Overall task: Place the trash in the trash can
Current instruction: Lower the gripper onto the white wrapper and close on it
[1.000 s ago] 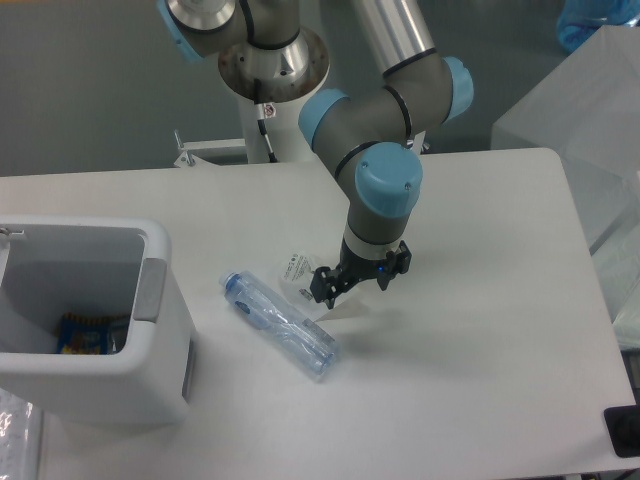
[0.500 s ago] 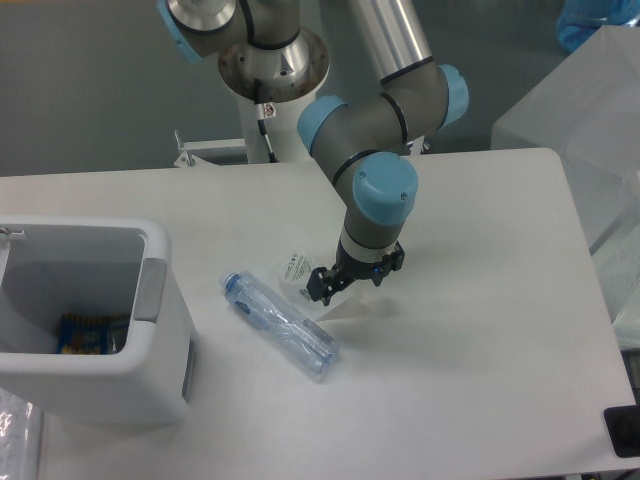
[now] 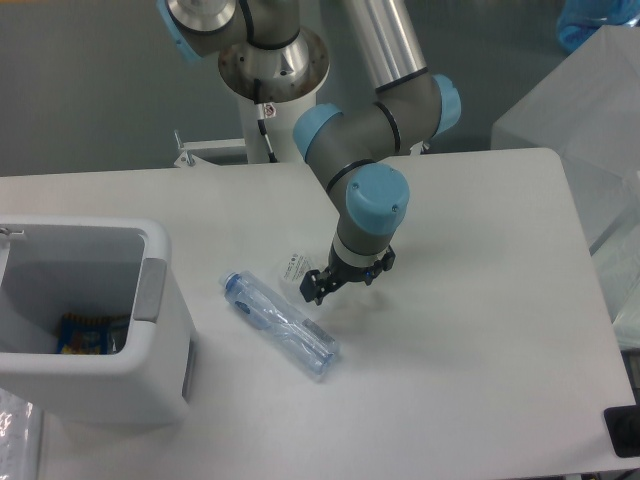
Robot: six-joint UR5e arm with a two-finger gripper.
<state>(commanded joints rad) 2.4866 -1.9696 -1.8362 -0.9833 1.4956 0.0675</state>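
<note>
**A:** Since the wrapper (image 3: 297,268) is the nearest piece, where does it lie for you?

**B:** On the table (image 3: 480,300), just left of your gripper (image 3: 318,290), with the bottle (image 3: 278,324) stretched out nearer the camera, blue cap toward the trash can (image 3: 95,320) at the left.

**A:** Are your fingers spread or pinched?

**B:** Spread; they are small, dark and low over the wrapper's right edge.

**A:** Which step is this?

**B:** Reaching for the wrapper, I'd judge. Next you need the fingers astride the thin film, then a firm pinch before lifting left to the can, which already holds something blue and yellow.
</note>
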